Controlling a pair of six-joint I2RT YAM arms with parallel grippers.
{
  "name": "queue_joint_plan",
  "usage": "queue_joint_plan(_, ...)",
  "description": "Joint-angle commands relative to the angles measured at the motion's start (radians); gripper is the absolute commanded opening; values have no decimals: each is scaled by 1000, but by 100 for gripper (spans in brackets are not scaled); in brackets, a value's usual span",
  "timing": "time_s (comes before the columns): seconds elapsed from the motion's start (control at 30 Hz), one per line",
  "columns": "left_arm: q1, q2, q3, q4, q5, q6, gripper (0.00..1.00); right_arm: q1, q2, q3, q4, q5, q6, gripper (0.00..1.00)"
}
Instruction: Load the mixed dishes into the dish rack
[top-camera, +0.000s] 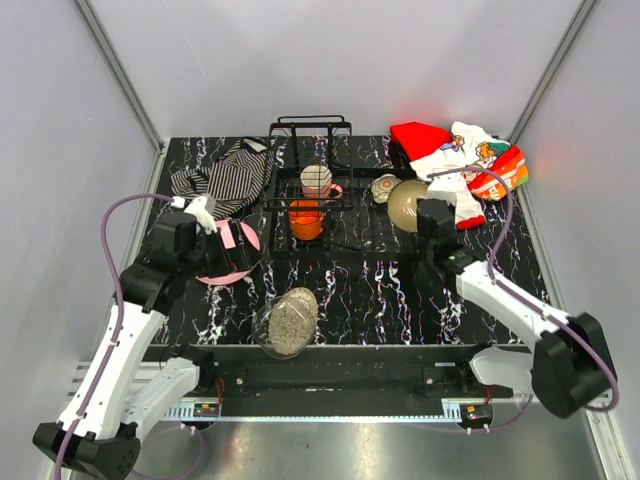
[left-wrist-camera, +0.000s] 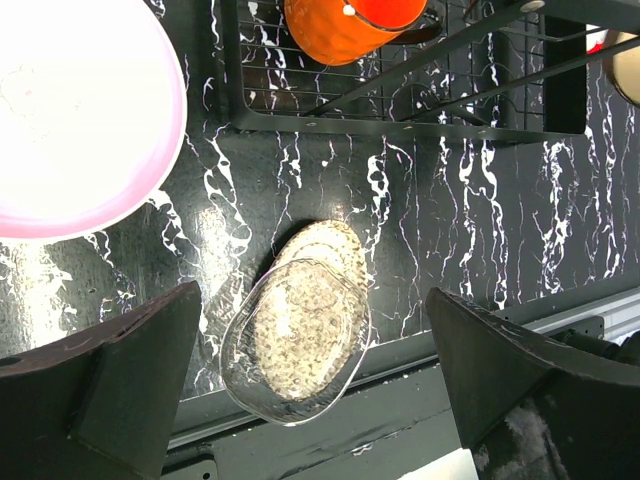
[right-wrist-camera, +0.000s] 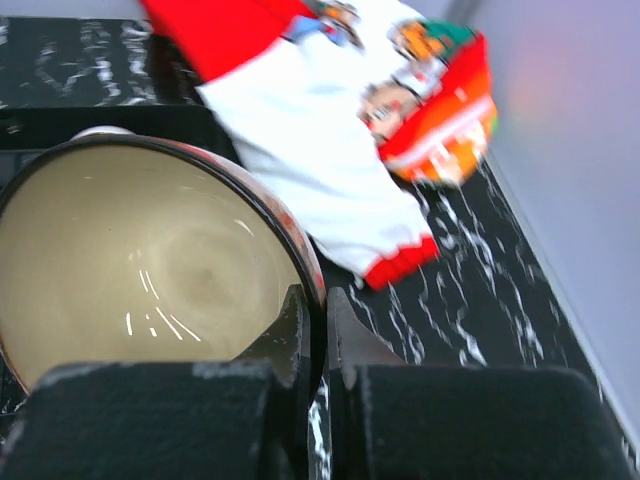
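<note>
Brownish bowl (right-wrist-camera: 150, 260) rim pinched by right claw (right-wrist-camera: 318, 310) | left claw (left-wrist-camera: 312, 300) wide apart, empty

In the black rack (top-camera: 310, 120) sit the orange cup (top-camera: 306, 220) and cream mug (top-camera: 317, 180); my right jaws pinch the brownish bowl (right-wrist-camera: 150, 250) by its rim.

Glossy glazed bowl (right-wrist-camera: 150, 260), matt wire rack (top-camera: 308, 190), speckled plate (left-wrist-camera: 300, 320) under clear cover.

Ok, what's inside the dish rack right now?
A small orange cup and, farther back, a cream-pink mug sit in the dish rack. The rack floor directly under them is open wire.
</note>
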Motion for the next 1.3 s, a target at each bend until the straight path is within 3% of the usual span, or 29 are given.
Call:
queue_joint_plan(0.0, 6, 14, 30, 48, -1, 24, 99, 1, 67, 46, 512, -181, -358, 0)
queue_joint_plan(0.27, 5, 42, 18, 73, 7, 37, 99, -8, 165, -46, 799, -428, -610, 0)
queue_joint_plan(0.4, 6, 51, 21, 76, 4, 49, 99, -10, 225, -125, 1024, -569, -836, 0)
queue_joint_plan(1.27, 11, 206, 97, 104, 85, 104, 99, -80, 524, -81, 1379, -568, -1149, 0)
